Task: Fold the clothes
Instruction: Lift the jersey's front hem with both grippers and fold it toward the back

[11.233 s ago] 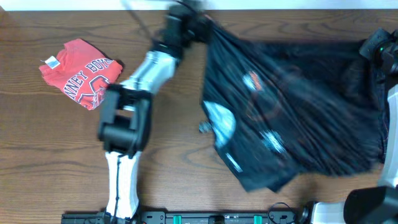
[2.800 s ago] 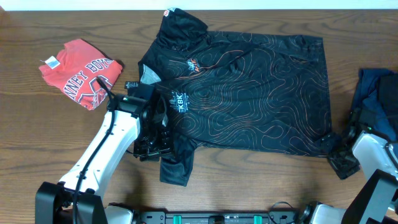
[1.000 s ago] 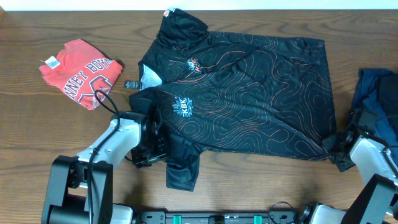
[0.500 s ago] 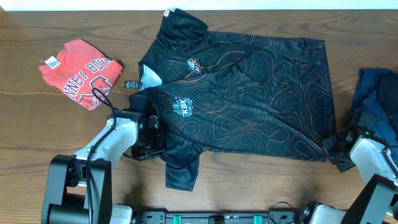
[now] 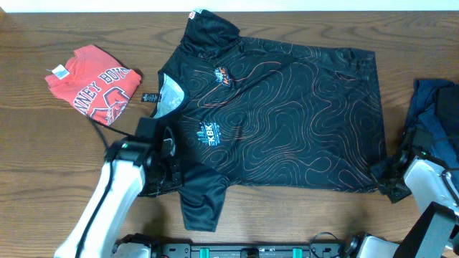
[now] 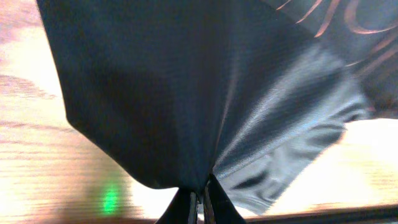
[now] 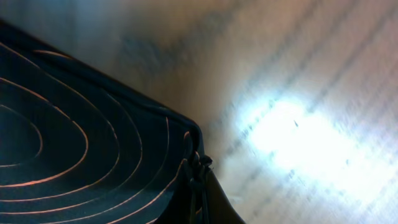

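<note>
The black T-shirt (image 5: 287,122) with orange contour lines lies spread, chest up, over the middle of the table. My left gripper (image 5: 169,176) is shut on its fabric beside the near sleeve (image 5: 201,204). In the left wrist view the dark cloth (image 6: 186,93) fans out from the pinch of that gripper (image 6: 200,200). My right gripper (image 5: 391,183) is shut on the shirt's near hem corner. The right wrist view shows that corner (image 7: 74,155) bunched between that gripper's (image 7: 198,186) fingers. A folded red T-shirt (image 5: 93,82) lies at the far left.
Dark navy clothes (image 5: 434,107) are heaped at the right edge, just behind my right arm. Bare wooden table (image 5: 43,158) shows to the left of and in front of the black shirt.
My left gripper has shut on the shirt beside the sleeve and drawn back toward the front edge. The shirt's left side and sleeve have shifted with it. The right gripper has kept its hold.
</note>
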`<action>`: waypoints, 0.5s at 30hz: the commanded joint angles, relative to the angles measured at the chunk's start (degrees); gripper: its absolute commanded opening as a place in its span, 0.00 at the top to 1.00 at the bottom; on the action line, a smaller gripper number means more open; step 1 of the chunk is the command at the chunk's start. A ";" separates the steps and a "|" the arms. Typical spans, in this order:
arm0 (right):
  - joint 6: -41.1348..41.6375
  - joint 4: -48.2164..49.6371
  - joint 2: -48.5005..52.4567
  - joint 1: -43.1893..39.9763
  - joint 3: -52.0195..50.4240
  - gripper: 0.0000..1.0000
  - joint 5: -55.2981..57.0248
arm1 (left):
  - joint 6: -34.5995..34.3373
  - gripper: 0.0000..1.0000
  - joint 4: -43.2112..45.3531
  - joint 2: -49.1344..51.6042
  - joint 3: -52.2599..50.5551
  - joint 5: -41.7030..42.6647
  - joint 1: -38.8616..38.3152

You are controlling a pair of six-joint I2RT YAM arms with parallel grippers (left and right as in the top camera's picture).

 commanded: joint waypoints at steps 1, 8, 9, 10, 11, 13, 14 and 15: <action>-0.28 -2.32 -0.90 -0.28 -0.85 0.99 -0.35 | -0.52 0.94 -0.90 -6.21 0.22 -0.59 0.42; -0.28 -8.33 -8.72 -0.74 0.87 0.99 -0.48 | -1.75 0.94 -4.66 -12.28 0.22 -0.37 0.39; -0.28 -8.85 -9.55 -1.03 1.03 0.99 -0.48 | -2.49 0.94 -5.03 -12.63 0.22 -0.37 0.39; -0.31 -9.64 -10.71 -1.51 1.27 0.99 -0.46 | -3.02 0.94 -5.29 -12.96 0.22 -0.39 0.39; -0.35 -10.14 -11.63 -1.97 1.42 0.99 -0.46 | -3.37 0.94 -5.44 -13.25 0.22 -0.39 0.39; -1.25 -10.80 -13.55 -2.97 1.64 0.99 -0.48 | -3.91 0.94 -5.55 -13.86 0.22 -0.39 0.42; -1.51 -10.97 -14.38 -3.37 1.73 0.99 -0.44 | -4.35 0.94 -5.55 -14.08 0.22 -0.39 0.42; -2.10 -11.21 -15.41 -3.91 1.88 0.99 -0.44 | -4.87 0.94 -5.60 -14.32 0.22 -0.39 0.42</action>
